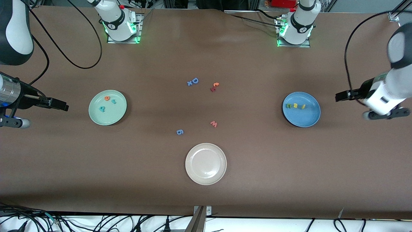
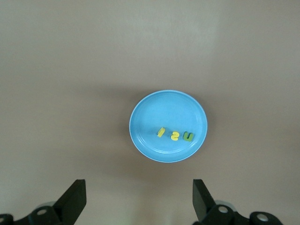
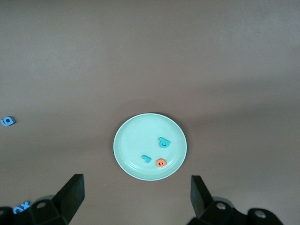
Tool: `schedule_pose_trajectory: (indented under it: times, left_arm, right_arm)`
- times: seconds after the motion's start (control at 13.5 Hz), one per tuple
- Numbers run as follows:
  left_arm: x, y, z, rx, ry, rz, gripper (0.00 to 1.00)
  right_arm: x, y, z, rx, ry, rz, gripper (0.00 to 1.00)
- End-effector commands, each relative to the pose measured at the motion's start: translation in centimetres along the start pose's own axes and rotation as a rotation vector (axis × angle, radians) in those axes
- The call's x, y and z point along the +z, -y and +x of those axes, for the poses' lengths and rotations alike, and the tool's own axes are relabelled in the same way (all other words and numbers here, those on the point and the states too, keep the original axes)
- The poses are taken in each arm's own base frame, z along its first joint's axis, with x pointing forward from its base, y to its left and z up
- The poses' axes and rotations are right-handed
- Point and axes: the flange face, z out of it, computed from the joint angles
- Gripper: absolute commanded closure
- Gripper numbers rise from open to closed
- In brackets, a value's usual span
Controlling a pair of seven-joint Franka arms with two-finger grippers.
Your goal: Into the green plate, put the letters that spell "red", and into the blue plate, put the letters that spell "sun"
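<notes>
1. Teal r [image 1: 113, 101], orange e [image 1: 107, 98] and teal d [image 1: 102, 108] lying in the green plate [image 1: 120, 113], toward the right arm's end of the desk [image 1: 257, 180].
2. Yellow s [image 1: 295, 106], yellow l [image 1: 303, 106] and green n [image 1: 289, 105] in a row in the blue plate [image 1: 305, 120], toward the left arm's end.
3. Right end effector [image 3: 136, 194] spread wide, empty, hanging above the desk near the green plate.
4. Left end effector [image 2: 139, 199] spread wide, empty, up near the blue plate.
5. Blue D and x [image 1: 192, 82], orange and red pair [image 1: 214, 86], pinkish w [image 1: 213, 123], blue g [image 1: 180, 131] and cream plate [image 1: 206, 180] mid-desk.

Bare tabletop [image 1: 257, 154] is lying open between the three plates; only loose foam letters [image 1: 193, 81] are dotting the middle.
</notes>
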Motion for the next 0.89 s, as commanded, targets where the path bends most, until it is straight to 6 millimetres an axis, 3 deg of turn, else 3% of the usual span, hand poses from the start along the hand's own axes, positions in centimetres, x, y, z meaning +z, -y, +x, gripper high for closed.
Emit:
schedule_pose_trajectory:
  times: [0.0, 0.15, 0.3, 0.81]
  left_arm:
    - [-4.2, 0.4, -3.6, 0.038, -0.068, -0.038, 0.00]
    - [-6.5, -0.1, -4.3, 0.054, -0.096, -0.039, 0.00]
    - [-7.6, -1.7, -4.8, 0.084, -0.105, -0.034, 0.00]
    - [-7.4, -1.3, -4.5, 0.085, -0.087, -0.033, 0.00]
  right_arm:
    - [-0.9, 0.1, -0.3, 0.013, -0.011, 0.019, 0.00]
    - [-1.3, 0.3, -0.4, 0.009, -0.016, 0.017, 0.00]
    - [-1.3, 0.3, -0.4, 0.016, -0.014, 0.022, 0.00]
    - [-1.9, 1.5, -0.6, 0.053, -0.022, 0.023, 0.00]
